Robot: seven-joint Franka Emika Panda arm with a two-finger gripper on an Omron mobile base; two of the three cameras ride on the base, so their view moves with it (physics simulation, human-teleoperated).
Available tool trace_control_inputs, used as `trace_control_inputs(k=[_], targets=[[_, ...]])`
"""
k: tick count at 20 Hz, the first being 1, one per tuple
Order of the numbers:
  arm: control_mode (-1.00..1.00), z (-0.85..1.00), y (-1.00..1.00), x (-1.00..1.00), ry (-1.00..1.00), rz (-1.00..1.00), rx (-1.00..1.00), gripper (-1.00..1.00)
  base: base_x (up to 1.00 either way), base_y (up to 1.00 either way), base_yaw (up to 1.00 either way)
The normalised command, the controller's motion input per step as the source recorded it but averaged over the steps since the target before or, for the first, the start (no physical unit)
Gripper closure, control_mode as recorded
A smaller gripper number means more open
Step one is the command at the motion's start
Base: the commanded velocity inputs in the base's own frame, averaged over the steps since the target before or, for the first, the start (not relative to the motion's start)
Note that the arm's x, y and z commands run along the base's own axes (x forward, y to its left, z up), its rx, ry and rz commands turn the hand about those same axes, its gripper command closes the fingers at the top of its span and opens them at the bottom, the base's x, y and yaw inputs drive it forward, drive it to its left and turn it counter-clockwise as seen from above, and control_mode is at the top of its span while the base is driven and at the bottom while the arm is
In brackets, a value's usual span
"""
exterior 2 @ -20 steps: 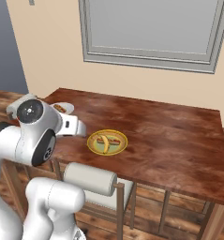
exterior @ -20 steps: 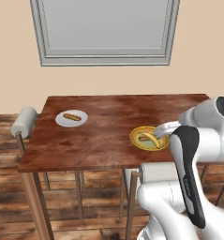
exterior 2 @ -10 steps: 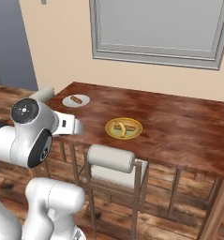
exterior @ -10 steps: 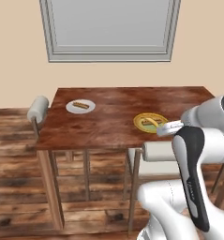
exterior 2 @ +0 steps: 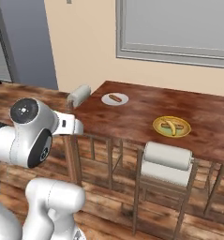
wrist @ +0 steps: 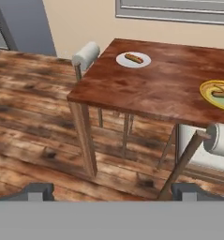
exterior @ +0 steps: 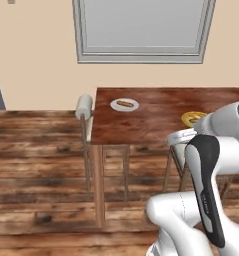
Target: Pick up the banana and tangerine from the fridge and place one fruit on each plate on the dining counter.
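Jaws spread wide and gripping nothing: the gripper [wrist: 113, 191] hangs over bare wooden floor [wrist: 33, 140], short of the dining counter [wrist: 146, 89], its two dark tips far apart with only floorboards between them.

Just ahead of the jaws and slightly to their right stands a chair [wrist: 212, 145] with a white roll back, tucked against the near edge of the counter. Beyond that chair, further right of the jaws, sits the yellow plate [exterior 2: 172, 126], and on it lies the banana [exterior 2: 169, 126] next to a small brown sausage-like piece. So one fruit looks to be delivered already.

Farther ahead, a touch right of where the jaws point, the white plate [wrist: 133, 59] rests near the counter's far left corner. It carries only a brown sausage-like food [wrist: 133, 58]; no fruit there that I can make out. A second chair [wrist: 85, 56] stands at the counter's left end, close by that plate.

Farthest off, up and left of the jaws, a tall grey slab [wrist: 24, 26] stands against the wall. I take it for the fridge, though I cannot see its door or shelves well enough to say. I can make out no tangerine anywhere from here.

My judgement: the banana half is finished, and the step in hand is going for the tangerine. The next move calls for the base to swing away from the counter toward that grey fridge, with the jaws kept parted, then a reach onto a shelf.
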Motion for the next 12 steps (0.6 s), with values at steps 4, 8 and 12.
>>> trace_control_inputs(k=[4, 8, 12], targets=[[1.00, 0.00, 0.00, 0.00, 0.00, 0.00, 0.00, -1.00, 0.00, 1.00, 0.31], [1.00, 0.00, 0.00, 0.00, 0.00, 0.00, 0.00, -1.00, 0.03, 0.93, 0.39], [1.00, 0.00, 0.00, 0.00, 0.00, 0.00, 0.00, -1.00, 0.11, 0.88, 0.42]])
